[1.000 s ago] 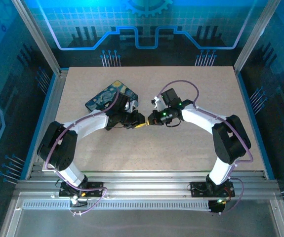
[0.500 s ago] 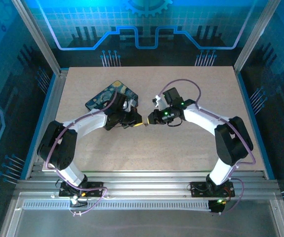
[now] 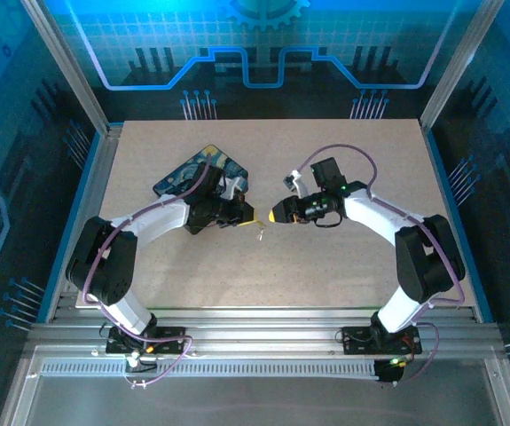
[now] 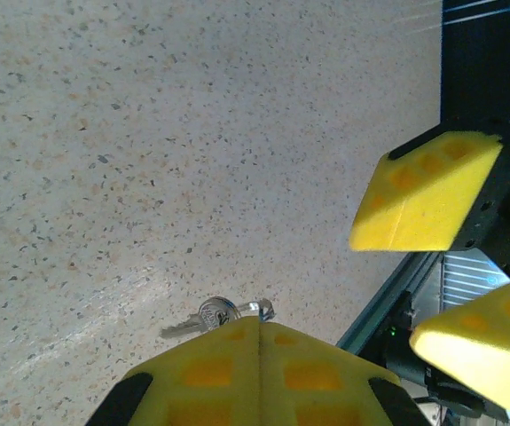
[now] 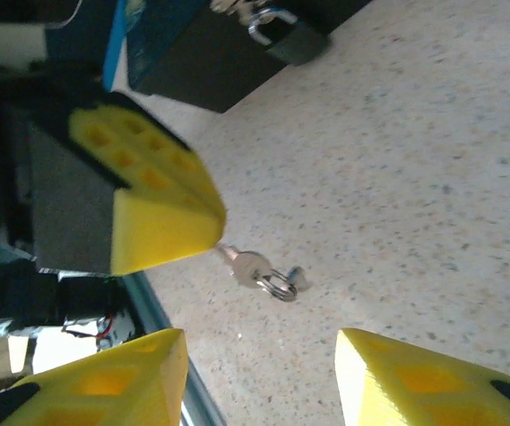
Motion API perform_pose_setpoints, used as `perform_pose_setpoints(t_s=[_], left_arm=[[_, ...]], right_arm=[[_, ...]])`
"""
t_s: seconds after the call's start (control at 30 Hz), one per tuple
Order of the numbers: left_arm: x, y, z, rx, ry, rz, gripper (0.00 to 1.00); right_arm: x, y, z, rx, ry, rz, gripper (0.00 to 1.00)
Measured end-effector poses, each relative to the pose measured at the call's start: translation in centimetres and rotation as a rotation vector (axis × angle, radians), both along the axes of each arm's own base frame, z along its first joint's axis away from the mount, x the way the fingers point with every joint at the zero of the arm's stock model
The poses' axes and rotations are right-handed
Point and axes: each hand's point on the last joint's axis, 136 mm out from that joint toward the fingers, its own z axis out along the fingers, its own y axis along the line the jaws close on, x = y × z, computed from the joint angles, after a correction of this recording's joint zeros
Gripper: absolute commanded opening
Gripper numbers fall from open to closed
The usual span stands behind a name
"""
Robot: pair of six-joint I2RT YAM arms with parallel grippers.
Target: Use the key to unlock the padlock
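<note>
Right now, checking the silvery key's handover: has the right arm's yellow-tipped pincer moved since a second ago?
Yes. The right pincer has drawn back rightward, farther from the dark swirl-painted box.

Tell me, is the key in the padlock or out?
Out. The key sticks from the shut left hand; the padlock lies apart.

key (image 5: 253, 266) partly hidden by left claw (image 5: 206, 222), padlock (image 5: 292, 40) just below top edge
</note>
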Motion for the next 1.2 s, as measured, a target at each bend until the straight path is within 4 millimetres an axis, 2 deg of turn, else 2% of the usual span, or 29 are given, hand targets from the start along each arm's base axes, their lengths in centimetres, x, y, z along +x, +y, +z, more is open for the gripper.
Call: perform_pose_setpoints(t_s=[0.27, 0.43, 0.73, 0.87, 1.03, 1.2], left_arm=[[-0.7, -0.9, 2.5, -0.085, -0.070, -0.083, 0.00], [-1.0, -1.0, 2.6, -0.108, -0.075, -0.108, 0.00], [-0.4, -0.3, 2.7, -0.119, -0.053, -0.069, 0.00], [0.4, 0.3, 2.8, -0.132, 0.027, 0.005, 0.00], [1.6, 1.2, 2.5, -0.144, 0.176, 0.128, 0.00], [1.8, 1.3, 2.4, -0.155, 0.274, 0.200, 0.00]], right_arm=[[-0.6, 1.3, 0.7, 0.118, -0.023, 0.101, 0.51], [-0.8, 1.6, 0.3, 0.137, -0.018, 0.129, 0.47], [-0.6, 1.3, -0.3, 0.108, -0.058, 0.132, 0.48], [-1.0, 0.8, 0.0, 0.017, -0.196, 0.132, 0.47], [-0.9, 1.7, 0.5, -0.160, -0.484, 0.144, 0.46], [-0.5, 2.1, -0.7, -0.260, -0.720, 0.160, 0.45]])
